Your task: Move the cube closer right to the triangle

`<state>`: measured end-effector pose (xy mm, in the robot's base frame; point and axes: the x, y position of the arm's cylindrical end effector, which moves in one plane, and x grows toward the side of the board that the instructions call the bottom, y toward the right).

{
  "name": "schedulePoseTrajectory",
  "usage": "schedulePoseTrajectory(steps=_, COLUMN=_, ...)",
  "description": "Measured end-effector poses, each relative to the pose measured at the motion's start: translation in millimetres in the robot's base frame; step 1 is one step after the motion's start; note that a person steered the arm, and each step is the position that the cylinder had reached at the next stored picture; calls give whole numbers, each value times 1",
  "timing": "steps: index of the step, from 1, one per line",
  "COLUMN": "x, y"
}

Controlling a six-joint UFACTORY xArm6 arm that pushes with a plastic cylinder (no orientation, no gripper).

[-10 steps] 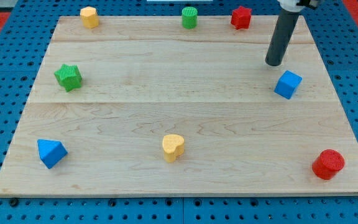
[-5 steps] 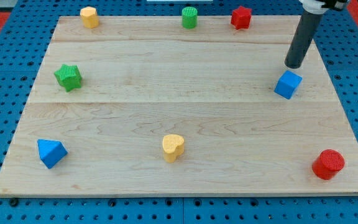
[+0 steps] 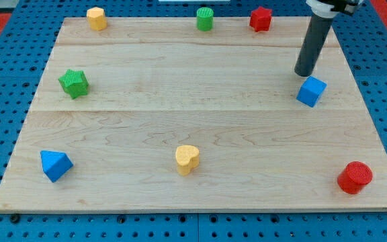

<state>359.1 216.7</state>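
Note:
A blue cube (image 3: 311, 91) sits on the wooden board (image 3: 200, 128) at the view's right. A blue triangle block (image 3: 55, 165) lies far off at the view's bottom left. My tip (image 3: 304, 72) is just above the cube in the view, slightly to its left, very close to its top edge; I cannot tell if they touch. The dark rod rises from the tip toward the view's top right.
A green star (image 3: 74, 83) at the left, a yellow heart (image 3: 187, 159) at the bottom middle, a red cylinder (image 3: 354, 177) at the bottom right. Along the top edge stand a yellow block (image 3: 97, 18), a green cylinder (image 3: 205, 19) and a red star (image 3: 261, 19).
My tip swung right over the first half second, then came back left and slightly down toward the cube. No block has moved.

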Motion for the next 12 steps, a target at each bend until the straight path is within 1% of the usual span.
schedulePoseTrajectory(steps=1, x=16, y=32)
schedulePoseTrajectory(steps=2, x=58, y=12)
schedulePoseTrajectory(steps=3, x=67, y=-62)
schedulePoseTrajectory(steps=4, x=53, y=-92)
schedulePoseTrajectory(steps=5, x=29, y=-92)
schedulePoseTrajectory(steps=6, x=17, y=-114)
schedulePoseTrajectory(steps=7, x=25, y=-181)
schedulePoseTrajectory(steps=8, x=46, y=-220)
schedulePoseTrajectory(steps=9, x=77, y=-253)
schedulePoseTrajectory(steps=10, x=96, y=-323)
schedulePoseTrajectory(steps=11, x=104, y=-353)
schedulePoseTrajectory(steps=12, x=118, y=-351)
